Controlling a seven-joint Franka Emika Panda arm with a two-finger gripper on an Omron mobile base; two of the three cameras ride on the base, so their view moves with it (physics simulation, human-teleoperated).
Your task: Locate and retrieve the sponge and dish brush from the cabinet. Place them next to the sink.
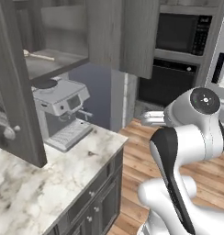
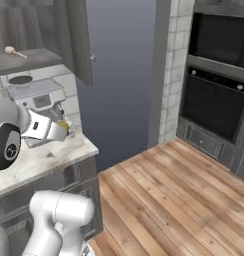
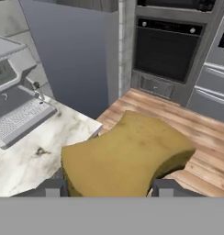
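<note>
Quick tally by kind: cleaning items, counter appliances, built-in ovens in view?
Cleaning items: 2, the sponge in the gripper and the dish brush on the cabinet shelf.
Counter appliances: 1, coffee machine.
Built-in ovens: 2, microwave and oven.
Total: 5

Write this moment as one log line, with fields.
gripper: shut on yellow-brown sponge | pale cream dish brush: on shelf of dark grey wall cabinet | below: white-brown marble counter

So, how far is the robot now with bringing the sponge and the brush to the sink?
Done: the cabinet stands open and the sponge is out of it. In hand: the gripper holds the sponge between its fingertips, past the counter edge. Left: placing it by the sink, then fetching the dish brush, which lies on the shelf.
</note>
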